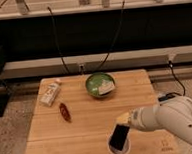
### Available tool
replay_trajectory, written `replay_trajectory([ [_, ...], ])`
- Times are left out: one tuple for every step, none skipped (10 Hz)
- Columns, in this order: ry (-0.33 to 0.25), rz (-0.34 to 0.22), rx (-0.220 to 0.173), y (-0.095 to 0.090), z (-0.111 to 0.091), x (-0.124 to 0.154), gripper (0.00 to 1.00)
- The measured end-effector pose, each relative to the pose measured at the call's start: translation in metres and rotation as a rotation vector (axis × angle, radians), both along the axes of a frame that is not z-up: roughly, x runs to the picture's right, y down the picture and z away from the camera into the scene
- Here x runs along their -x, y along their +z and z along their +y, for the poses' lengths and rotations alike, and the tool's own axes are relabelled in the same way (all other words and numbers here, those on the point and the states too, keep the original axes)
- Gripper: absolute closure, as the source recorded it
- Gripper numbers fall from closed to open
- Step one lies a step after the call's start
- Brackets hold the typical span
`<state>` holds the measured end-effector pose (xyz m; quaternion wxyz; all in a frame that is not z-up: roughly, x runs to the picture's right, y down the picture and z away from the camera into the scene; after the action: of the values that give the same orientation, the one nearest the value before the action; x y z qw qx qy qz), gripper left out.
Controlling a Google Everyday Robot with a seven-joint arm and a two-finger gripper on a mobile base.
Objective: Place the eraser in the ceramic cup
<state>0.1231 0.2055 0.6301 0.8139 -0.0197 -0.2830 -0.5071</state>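
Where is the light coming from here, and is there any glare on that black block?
Camera view: the light seems overhead, the wooden table bright and the wall recess behind it dark; the eraser, tilted over the ceramic cup just under the gripper at the table's front, looks plain matte black, no glare.
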Motion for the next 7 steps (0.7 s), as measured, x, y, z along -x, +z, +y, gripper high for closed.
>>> replay_trajectory([
  [-0.002, -0.003, 0.005, -0.0007, 0.0019, 0.0004, 0.2],
  [-0.003, -0.006, 0.008, -0.001, 0.0025, 0.0013, 0.2],
  [-0.003, -0.006, 0.01, -0.0007, 0.0032, 0.0011, 0.2],
  [-0.003, -0.007, 0.013, -0.0002, 0.0039, 0.0011, 0.2],
  [-0.003, -0.009, 0.014, 0.0006, 0.0043, 0.0011, 0.2],
  [-0.002, -0.009, 0.016, 0.0012, 0.005, 0.0004, 0.2],
  [0.001, -0.009, 0.018, 0.0019, 0.0054, -0.0003, 0.2],
])
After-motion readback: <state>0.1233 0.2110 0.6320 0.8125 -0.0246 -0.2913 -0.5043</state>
